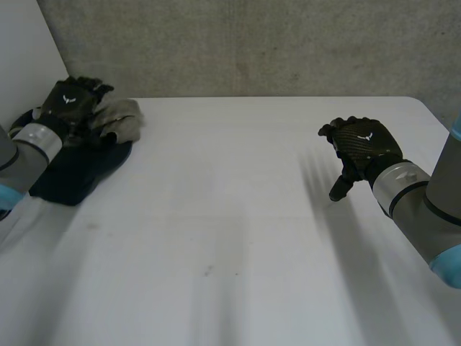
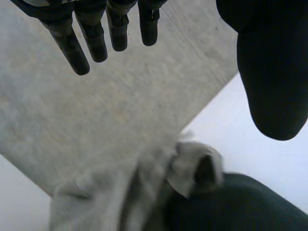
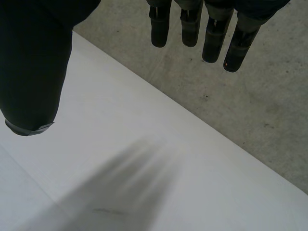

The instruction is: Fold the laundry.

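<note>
A crumpled grey cloth point(image 1: 120, 117) lies on top of a dark navy cloth point(image 1: 78, 175) at the table's far left corner. My left hand point(image 1: 69, 101) hovers just above this pile, beside the grey cloth. In the left wrist view its fingers point(image 2: 96, 36) are straight and its thumb point(image 2: 272, 72) stands apart, with nothing between them. Below the palm there lie the grey cloth point(image 2: 144, 187) and the dark cloth point(image 2: 240, 207). My right hand point(image 1: 364, 144) hangs open over the bare table at the right, its fingers point(image 3: 192, 24) straight and empty.
The white table point(image 1: 230, 245) stretches between the two hands. A grey concrete wall point(image 1: 252, 43) runs behind its far edge, and a white panel point(image 1: 21, 50) stands at the far left, close to the pile.
</note>
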{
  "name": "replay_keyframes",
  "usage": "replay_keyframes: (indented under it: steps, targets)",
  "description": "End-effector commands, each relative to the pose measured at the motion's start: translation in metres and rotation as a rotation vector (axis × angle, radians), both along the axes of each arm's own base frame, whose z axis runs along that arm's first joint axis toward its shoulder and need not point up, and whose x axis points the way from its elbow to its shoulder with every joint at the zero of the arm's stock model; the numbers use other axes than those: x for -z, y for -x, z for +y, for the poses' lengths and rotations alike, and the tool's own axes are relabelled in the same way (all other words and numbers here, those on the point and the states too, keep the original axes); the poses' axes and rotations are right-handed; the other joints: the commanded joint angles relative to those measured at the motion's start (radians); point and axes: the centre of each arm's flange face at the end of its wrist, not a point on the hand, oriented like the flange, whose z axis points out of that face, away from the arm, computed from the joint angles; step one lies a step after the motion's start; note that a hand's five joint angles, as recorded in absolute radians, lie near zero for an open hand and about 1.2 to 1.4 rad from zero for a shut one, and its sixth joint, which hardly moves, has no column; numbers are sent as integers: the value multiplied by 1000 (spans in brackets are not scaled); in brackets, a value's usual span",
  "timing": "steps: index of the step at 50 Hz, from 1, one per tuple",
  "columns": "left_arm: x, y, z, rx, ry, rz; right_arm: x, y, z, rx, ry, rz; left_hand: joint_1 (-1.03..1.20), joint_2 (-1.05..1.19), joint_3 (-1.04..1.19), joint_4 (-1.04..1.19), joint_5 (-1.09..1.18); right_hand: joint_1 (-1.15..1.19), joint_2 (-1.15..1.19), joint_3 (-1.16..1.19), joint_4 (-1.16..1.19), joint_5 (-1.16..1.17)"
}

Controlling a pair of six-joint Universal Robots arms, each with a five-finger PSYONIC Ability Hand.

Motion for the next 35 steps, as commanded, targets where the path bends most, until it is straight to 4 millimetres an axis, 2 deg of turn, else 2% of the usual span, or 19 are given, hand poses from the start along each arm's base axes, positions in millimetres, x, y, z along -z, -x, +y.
replay_keyframes:
  steps: [1,4,10,14,17,20,21,22,23,25,28,29,32,33,35]
  targets:
    - [25,-23,15,-136,-132,-3,0,0,1,-2,-1,0,39,24,17,25,3,-24,-50,-41,-61,-68]
    - [34,-35,20,-220,-205,-8,0,-1,1,-3,-2,0,51,36,28,37,15,-24,-50,-41,-61,-68]
    - [49,-41,28,-293,-312,-45,0,-1,1,-3,-2,0,48,33,25,34,12,-24,-50,-41,-61,-68]
    - [73,-44,25,-295,-337,-145,1,-1,2,-5,-4,1,48,33,25,34,12,-24,-50,-41,-61,-68]
    - [76,-46,19,-290,-307,-212,2,-2,3,-8,-8,2,83,68,60,69,47,-24,-50,-41,-61,-68]
    - [74,-46,12,-291,-272,-269,2,-2,4,-11,-9,4,510,495,488,496,474,-24,-50,-41,-61,-68]
    - [72,-46,11,-292,-262,-272,2,-3,5,-11,-9,5,695,680,672,681,659,-24,-50,-41,-61,-68]
    - [66,-44,8,-294,-240,-267,3,-3,5,-13,-10,5,1042,1027,1020,1028,1007,-24,-50,-41,-61,-68]
    - [62,-43,7,-294,-224,-261,2,-3,5,-11,-7,4,1168,1153,1146,1154,1132,-24,-50,-41,-61,-68]
    - [50,-40,3,-299,-179,-243,1,-3,5,-13,-6,3,1207,1192,1185,1193,1171,-24,-50,-41,-61,-68]
    - [-3,-31,-3,-309,-13,-156,-1,-2,5,-11,0,1,1207,1192,1185,1193,1171,-24,-50,-41,-61,-68]
    - [-40,-28,-3,-321,99,-95,-1,-3,6,-13,1,1,1207,1192,1185,1193,1171,-24,-50,-41,-61,-68]
    - [-93,-30,0,-342,262,-12,-2,-2,6,-11,3,0,1207,1192,1185,1193,1171,-24,-50,-41,-61,-68]
    - [-124,-32,5,-351,355,36,-3,-2,6,-11,6,-1,1207,1192,1185,1193,1171,-24,-50,-41,-61,-68]
    - [-153,-33,12,-354,437,76,-5,-2,6,-11,9,-2,1207,1192,1185,1193,1171,-24,-50,-41,-61,-68]
